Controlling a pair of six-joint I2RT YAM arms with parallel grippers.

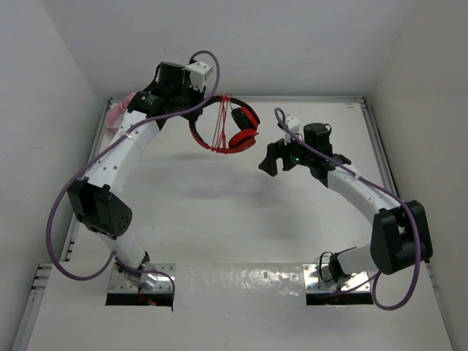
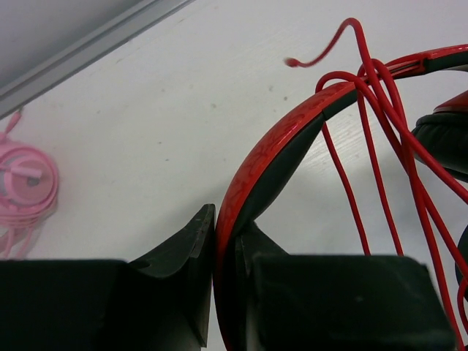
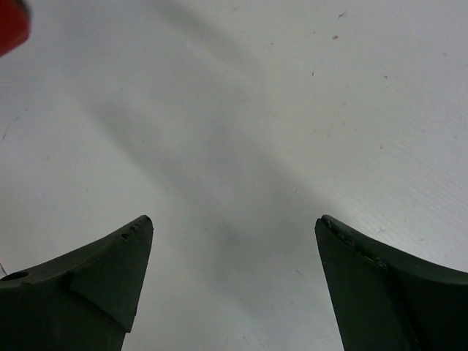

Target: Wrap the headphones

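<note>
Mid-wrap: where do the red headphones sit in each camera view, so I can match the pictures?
Top external: red headphones at back centre, between the two arms.
Left wrist: headband arching up from bottom centre, clamped in the left pincer; cord loops at right.
Right wrist: only a red sliver in the top-left corner, apparently part of them.
Shared landmark: pink headphones, far left in top external and at the left edge in left wrist; not in right wrist.

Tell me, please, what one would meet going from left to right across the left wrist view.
pink headphones → red headband, clamped in the left gripper → red cord looped over the band → ear cup at the right edge
</note>
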